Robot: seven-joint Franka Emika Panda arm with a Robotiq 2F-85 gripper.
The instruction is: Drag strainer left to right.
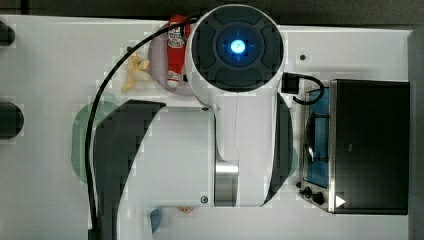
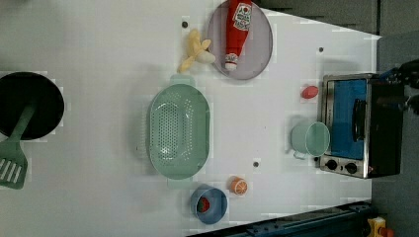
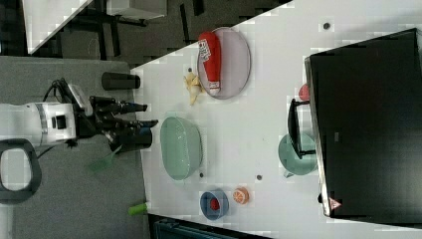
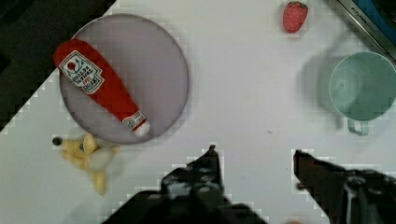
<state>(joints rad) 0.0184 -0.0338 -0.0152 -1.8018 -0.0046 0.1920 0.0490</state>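
One strainer, one mug, one plate on the white table; gripper fingers apart, holding nothing.

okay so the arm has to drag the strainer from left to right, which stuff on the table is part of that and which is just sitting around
Part of the job:
strainer
gripper, open, holding nothing

Just lying about:
ketchup bottle on the plate
peeled banana
mug
strawberry
toaster oven
orange half
blue bowl
spatula
black pan
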